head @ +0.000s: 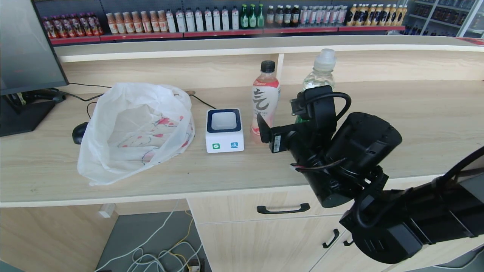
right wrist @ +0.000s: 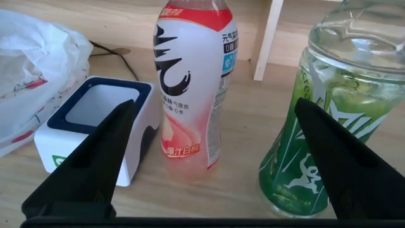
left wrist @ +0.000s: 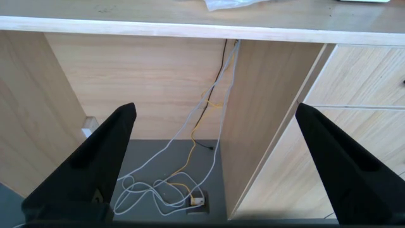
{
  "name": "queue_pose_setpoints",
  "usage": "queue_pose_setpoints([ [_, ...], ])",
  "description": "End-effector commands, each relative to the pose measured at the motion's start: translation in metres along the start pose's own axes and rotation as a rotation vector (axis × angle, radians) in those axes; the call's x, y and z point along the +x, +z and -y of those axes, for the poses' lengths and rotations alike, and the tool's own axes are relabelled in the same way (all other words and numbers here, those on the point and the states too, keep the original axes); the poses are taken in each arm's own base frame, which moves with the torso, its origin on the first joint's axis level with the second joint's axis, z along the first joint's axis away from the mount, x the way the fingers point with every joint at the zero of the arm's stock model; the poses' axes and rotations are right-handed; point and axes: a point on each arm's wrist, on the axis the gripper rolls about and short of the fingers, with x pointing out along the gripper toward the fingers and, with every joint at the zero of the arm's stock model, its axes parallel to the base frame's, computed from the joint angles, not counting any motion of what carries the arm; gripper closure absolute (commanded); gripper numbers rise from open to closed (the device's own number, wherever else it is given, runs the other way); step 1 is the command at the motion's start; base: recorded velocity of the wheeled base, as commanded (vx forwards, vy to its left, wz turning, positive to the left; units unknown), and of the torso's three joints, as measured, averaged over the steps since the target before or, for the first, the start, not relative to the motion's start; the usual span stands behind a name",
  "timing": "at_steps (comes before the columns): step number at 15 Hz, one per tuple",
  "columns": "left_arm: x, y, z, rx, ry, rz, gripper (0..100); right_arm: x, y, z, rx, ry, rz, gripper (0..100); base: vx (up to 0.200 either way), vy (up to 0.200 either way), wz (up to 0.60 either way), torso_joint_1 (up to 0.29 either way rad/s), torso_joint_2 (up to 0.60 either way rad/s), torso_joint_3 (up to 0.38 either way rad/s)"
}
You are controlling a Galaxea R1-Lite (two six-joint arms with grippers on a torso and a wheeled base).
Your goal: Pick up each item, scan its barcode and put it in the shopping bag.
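The right gripper [right wrist: 214, 107] is held wide apart before the pink bottle [right wrist: 190, 95]; the left gripper [left wrist: 215, 107] is spread in front of the counter [left wrist: 126, 25].

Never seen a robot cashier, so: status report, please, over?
Left jaws open, in front of counter. Right jaws open, empty, facing pink bottle. Clear bottle close beside it. Shopping bag lies open.

Right arm [head: 363, 147] black, rounded housings, looped cables [head: 342, 99]; right gripper [right wrist: 215, 107] black, perhaps matte.

Wood counter [head: 264, 166] w/ monitor stand [head: 22, 115], mouse [head: 79, 133], shopping bag [head: 136, 130], scanner [head: 224, 130], pink bottle [head: 266, 98], clear bottle [head: 321, 73].
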Motion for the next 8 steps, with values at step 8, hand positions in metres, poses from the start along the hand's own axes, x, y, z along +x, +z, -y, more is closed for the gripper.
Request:
queue_pose_setpoints([
  [8,0.000,0.000,0.000,0.000,0.001,0.001,0,0.025,-0.017,-0.011,0.023,-0.019,0.008,0,0.000,0.000,0.00,0.000,0.00,0.000],
])
